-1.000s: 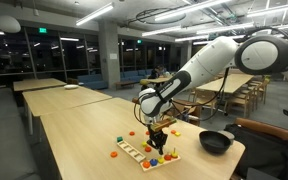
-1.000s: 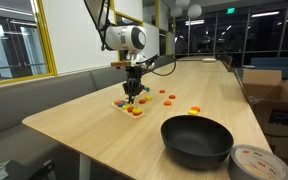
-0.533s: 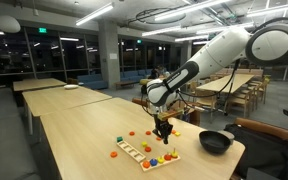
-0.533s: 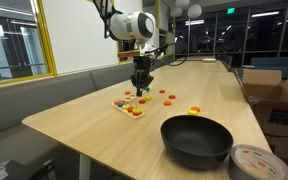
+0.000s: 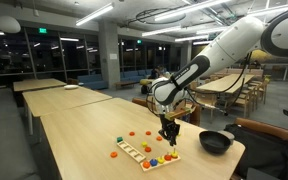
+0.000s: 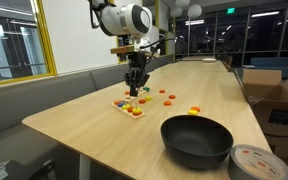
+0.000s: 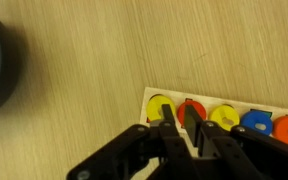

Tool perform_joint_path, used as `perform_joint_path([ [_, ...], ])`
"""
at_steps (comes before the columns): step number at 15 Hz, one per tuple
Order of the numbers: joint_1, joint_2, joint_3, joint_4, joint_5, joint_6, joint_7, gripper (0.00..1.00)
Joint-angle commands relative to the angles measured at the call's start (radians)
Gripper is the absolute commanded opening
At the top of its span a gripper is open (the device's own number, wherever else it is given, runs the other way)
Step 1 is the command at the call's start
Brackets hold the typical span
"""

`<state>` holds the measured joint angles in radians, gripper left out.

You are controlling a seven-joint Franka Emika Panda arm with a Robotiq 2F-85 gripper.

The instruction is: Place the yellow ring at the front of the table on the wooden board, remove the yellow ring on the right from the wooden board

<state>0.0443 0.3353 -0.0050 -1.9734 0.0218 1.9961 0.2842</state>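
Gripper (image 7: 184, 120) over wooden board (image 7: 224, 100) near its end yellow ring (image 7: 160, 106), fingers (image 7: 170, 125) close, slightly parted.

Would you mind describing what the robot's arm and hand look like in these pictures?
The arm is glossy white, built of thick rounded segments with darker bands at the joints. It ends in a matte black hand, whose two fingers look blocky and angular in the wrist view. A thin dark cable seems to loop beside the wrist. No markings are legible.

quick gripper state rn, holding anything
gripper: fingers close together above the wooden board; slightly parted, no ring seen held
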Motion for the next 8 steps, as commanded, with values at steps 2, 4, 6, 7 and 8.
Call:
perform_joint_path([
  [2,0.011,-0.048,0.007,-0.076,-0.001,0.024,-0.021,0.6],
  [4,0.011,-0.053,0.003,-0.093,-0.018,0.046,-0.04,0.75],
  [6,0.013,-0.058,-0.003,-0.107,-0.09,0.08,-0.11,0.88],
  [7,0.011,-0.058,-0.007,-0.11,-0.133,0.093,-0.141,0.97],
  [8,0.01,-0.058,-0.012,-0.114,-0.172,0.109,-0.166,1.0],
])
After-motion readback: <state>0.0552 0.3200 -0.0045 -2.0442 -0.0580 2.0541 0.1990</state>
